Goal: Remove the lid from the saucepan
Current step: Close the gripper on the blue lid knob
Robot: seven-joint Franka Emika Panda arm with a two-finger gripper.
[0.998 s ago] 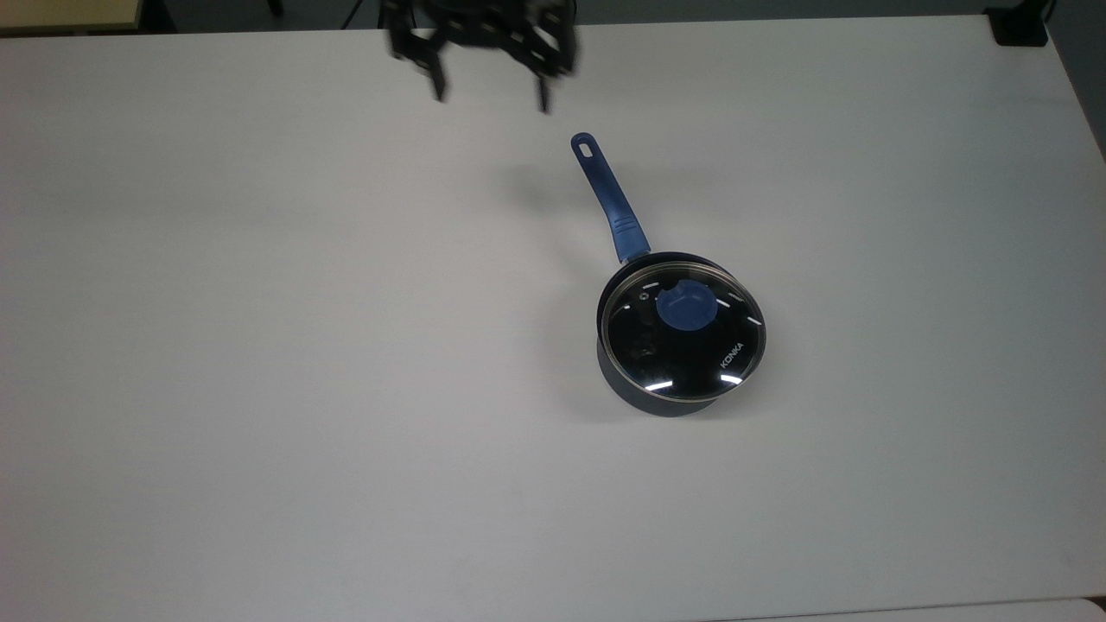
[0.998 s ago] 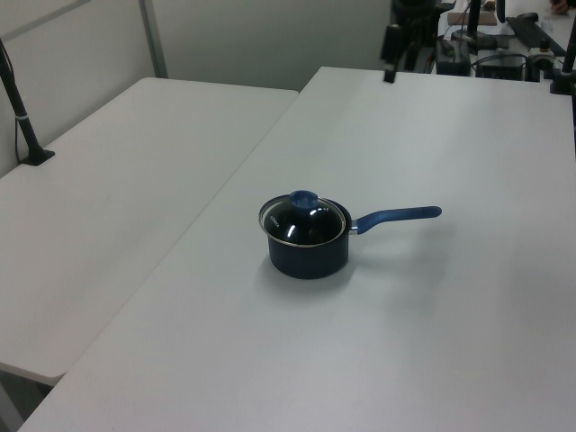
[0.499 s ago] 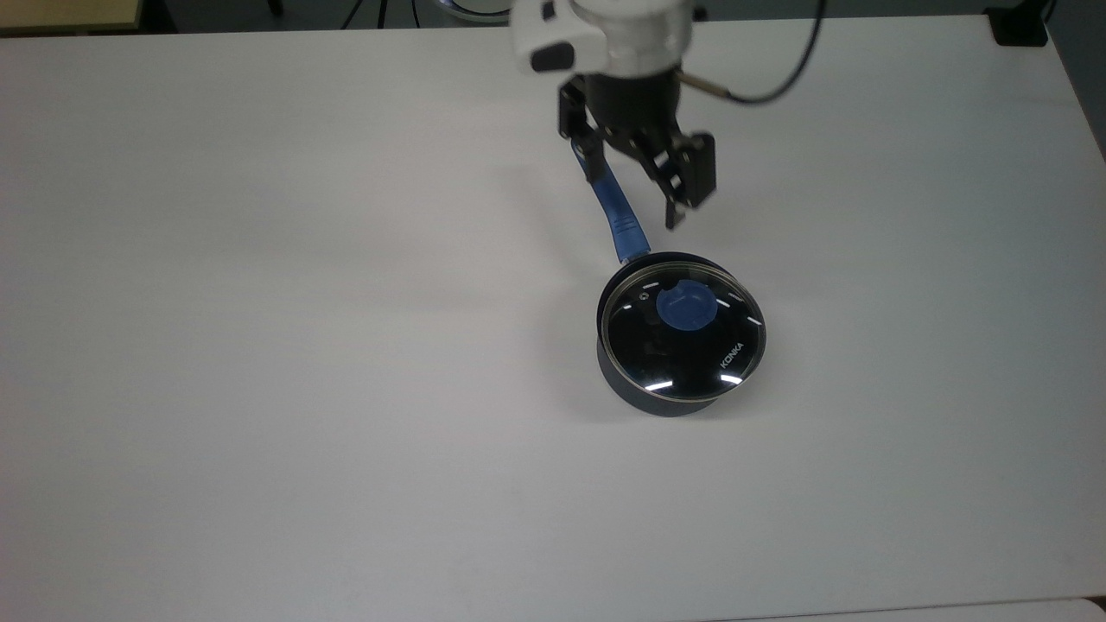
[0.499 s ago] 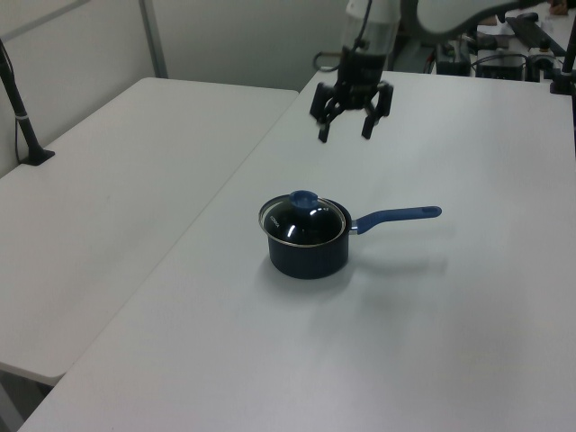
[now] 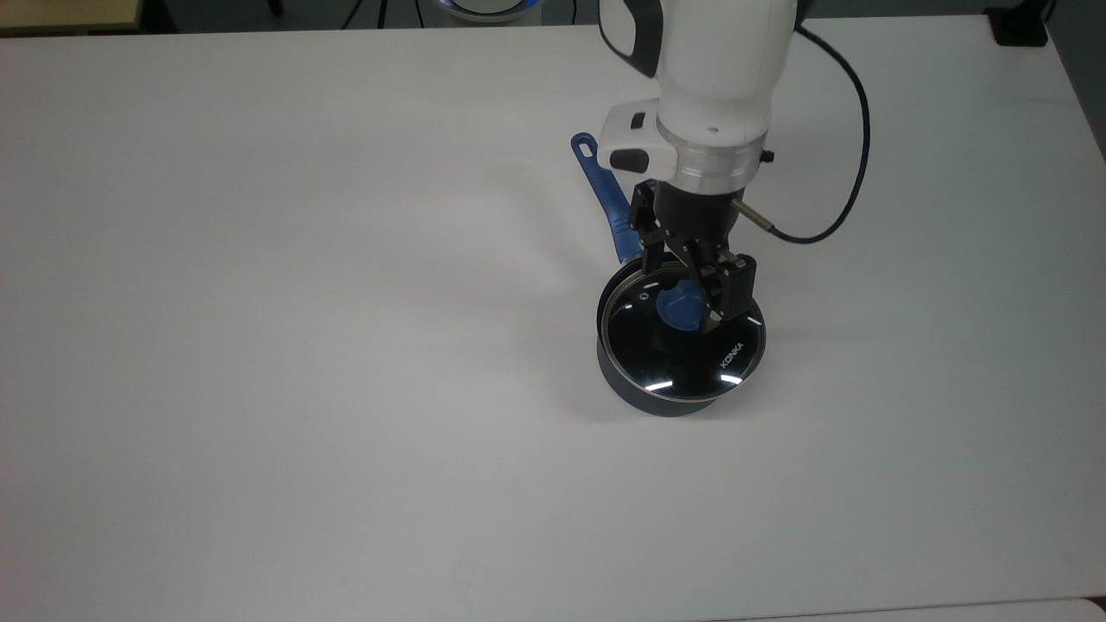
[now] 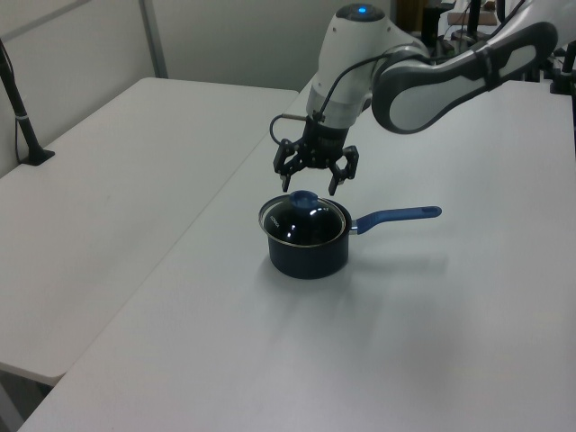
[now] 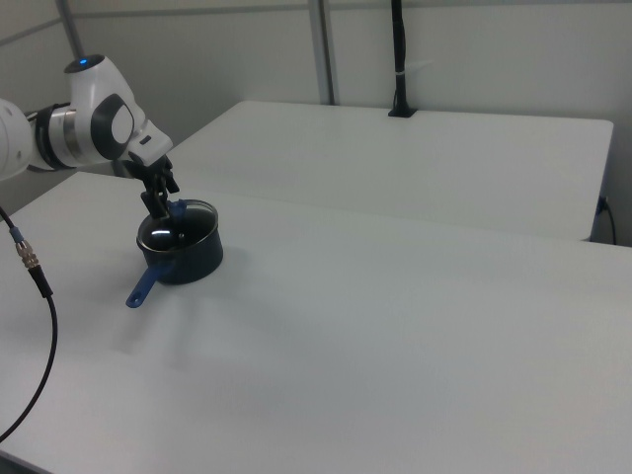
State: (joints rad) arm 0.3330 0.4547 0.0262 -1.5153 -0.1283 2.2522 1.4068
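Lid (image 5: pixel 683 333) covers saucepan (image 6: pixel 308 255) (contents hidden).

Glass lid (image 5: pixel 683 333) seated on navy saucepan (image 6: pixel 309 254)

The white table (image 6: pixel 297 360) has a plain matte top, and in the left view a second white table (image 6: pixel 117 171) stands against its left edge with a narrow seam between them; the right view shows this second table (image 7: pixel 434 158) behind the first. Pale partition walls (image 7: pixel 474 49) with upright metal posts (image 7: pixel 322 51) close off the space behind the tables, and a black pole (image 7: pixel 397 54) rises from a clamp at the second table's far edge. At the left view's upper right, a cluttered desk with dark equipment (image 6: pixel 490 45) stands beyond the table, and soft, even light falls from above.
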